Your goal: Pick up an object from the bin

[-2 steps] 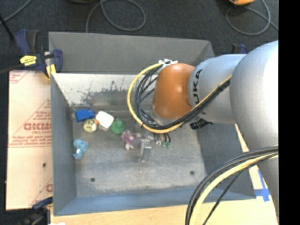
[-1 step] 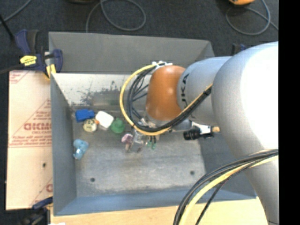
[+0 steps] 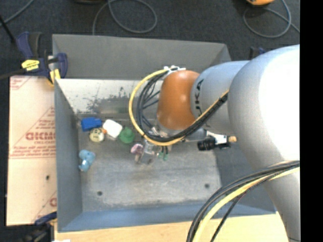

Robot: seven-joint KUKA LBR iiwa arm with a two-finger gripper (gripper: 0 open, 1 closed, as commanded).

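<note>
My fingers (image 3: 146, 154): low over the middle of the bin (image 3: 151, 188) floor, just beside a small pink piece (image 3: 136, 148). Spread or pressed together, I cannot tell. Nearby: green cap (image 3: 126, 135), white block (image 3: 112, 129), blue block (image 3: 91, 123).

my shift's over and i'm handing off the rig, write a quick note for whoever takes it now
The gripper is low over the bin floor near its middle, beside a small pink piece; no grasp is visible.
Left rear cluster: blue block, white block, green piece, cream ball. A pale blue piece lies alone further front-left.
Done: nothing lifted. Left: grasp one thing and raise it out.
</note>
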